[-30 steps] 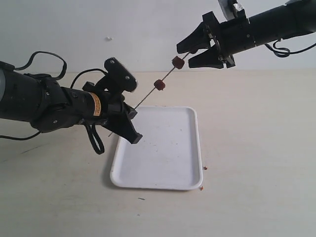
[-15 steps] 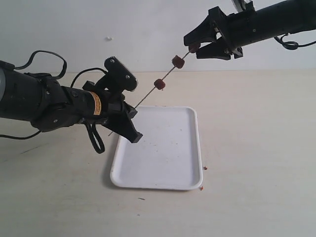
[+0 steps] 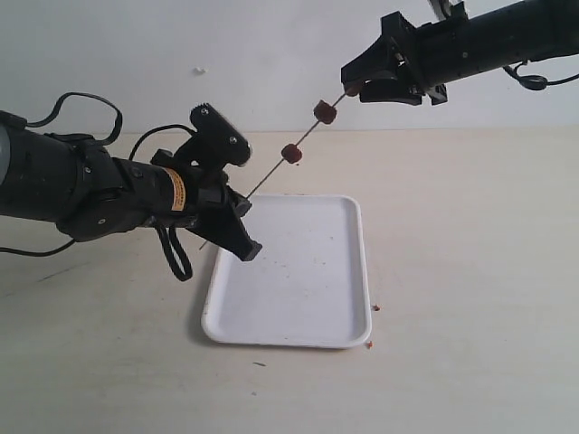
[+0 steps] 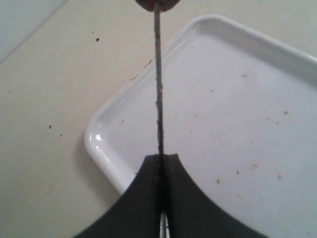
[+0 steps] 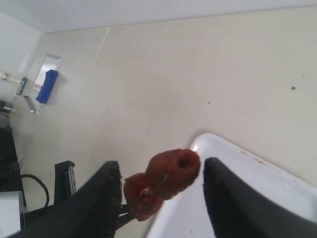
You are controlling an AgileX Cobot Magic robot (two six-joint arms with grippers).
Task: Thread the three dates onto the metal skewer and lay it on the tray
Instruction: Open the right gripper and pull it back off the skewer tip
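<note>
The metal skewer (image 3: 271, 174) is clamped between the closed fingers of the left claw (image 4: 161, 159) near its lower end and is held slanting upward above the tray (image 3: 298, 336), towards the right claw (image 5: 162, 166). Two dates are already threaded on the rod: the lower date (image 3: 291, 154) near its middle and the upper date (image 3: 325, 112) higher up. The third date (image 5: 173, 171) is set at the skewer's upper tip, between the fingers of the right claw, which are parted around it; a gap is seen on one side, while the other finger lies just beside the fruit. The white tray is laid flat on the pale bench (image 3: 470, 271), its floor speckled with fine crumbs. A few reddish crumbs (image 3: 375, 308) are scattered just beside its rim. A plain white wall (image 3: 271, 54) is seen behind.
</note>
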